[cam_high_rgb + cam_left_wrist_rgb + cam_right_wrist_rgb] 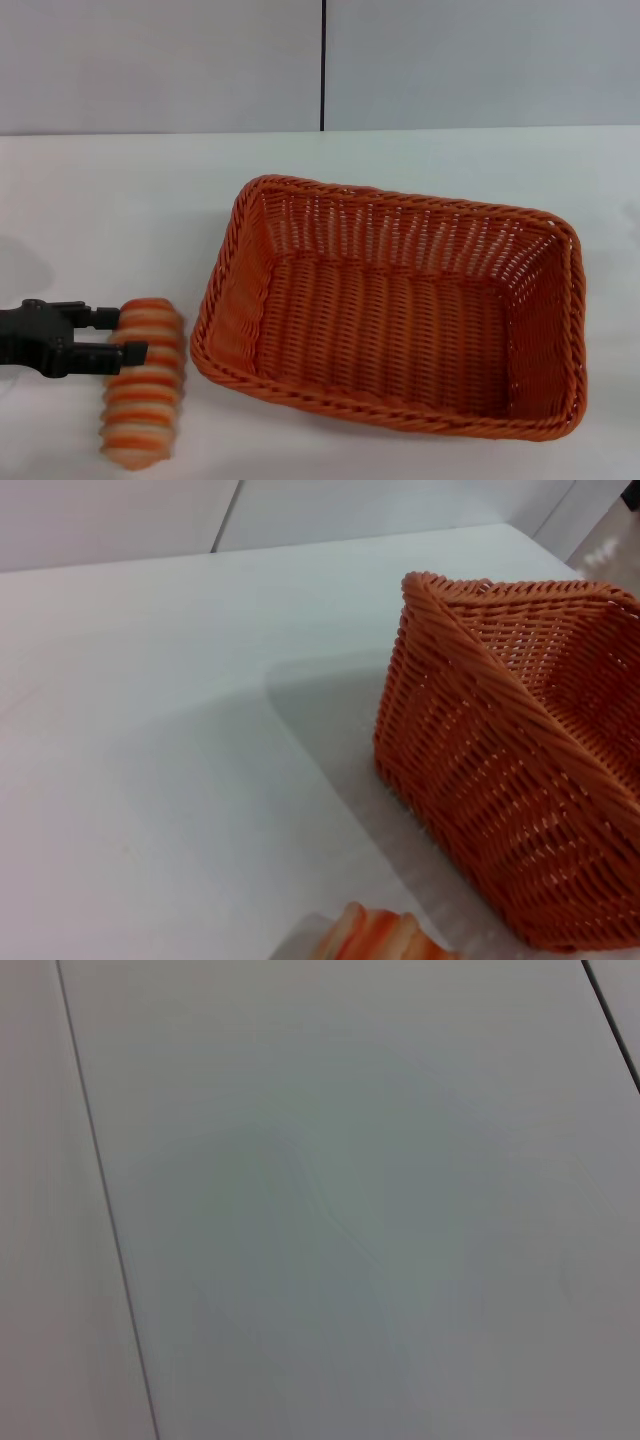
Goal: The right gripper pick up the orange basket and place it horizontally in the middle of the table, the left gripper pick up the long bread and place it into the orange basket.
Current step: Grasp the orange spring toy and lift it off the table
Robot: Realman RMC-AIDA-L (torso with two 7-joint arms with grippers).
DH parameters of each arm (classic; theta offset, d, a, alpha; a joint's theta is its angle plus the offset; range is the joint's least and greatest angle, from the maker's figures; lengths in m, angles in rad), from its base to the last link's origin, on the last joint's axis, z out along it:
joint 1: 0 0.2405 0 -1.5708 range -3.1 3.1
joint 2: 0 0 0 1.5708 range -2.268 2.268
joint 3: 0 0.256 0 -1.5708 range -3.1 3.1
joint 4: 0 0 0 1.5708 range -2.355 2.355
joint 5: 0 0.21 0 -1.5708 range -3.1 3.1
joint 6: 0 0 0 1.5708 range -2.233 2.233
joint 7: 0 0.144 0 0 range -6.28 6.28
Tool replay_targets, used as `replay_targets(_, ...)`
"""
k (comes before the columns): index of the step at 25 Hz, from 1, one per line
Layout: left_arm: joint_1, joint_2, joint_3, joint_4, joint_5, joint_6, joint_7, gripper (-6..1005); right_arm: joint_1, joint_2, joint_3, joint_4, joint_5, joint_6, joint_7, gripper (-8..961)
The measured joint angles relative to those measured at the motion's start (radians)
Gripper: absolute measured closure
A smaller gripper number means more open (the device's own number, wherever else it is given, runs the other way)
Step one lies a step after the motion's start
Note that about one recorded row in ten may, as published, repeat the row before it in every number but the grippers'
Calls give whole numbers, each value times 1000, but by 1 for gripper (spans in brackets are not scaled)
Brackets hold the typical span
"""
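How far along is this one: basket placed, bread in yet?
Basket step looks done: the orange basket sits empty, lengthwise across the table. In hand: the left gripper is at the long bread, fingers around its upper end, left of the basket. Left: moving the bread into the basket. Right gripper is out of view.

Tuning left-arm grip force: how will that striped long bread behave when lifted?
Probably rigid and light: the long bread looks like a moulded toy. Its rounded, ridged body may roll on the table. The ridges should help the left gripper, jaws straddling one end, resist slipping.
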Motion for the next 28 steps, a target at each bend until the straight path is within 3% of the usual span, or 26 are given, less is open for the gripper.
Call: replay_targets(28, 1, 7, 16, -48, 0, -5, 42, 289, -2, -1, 13, 0, 9, -16, 8, 303)
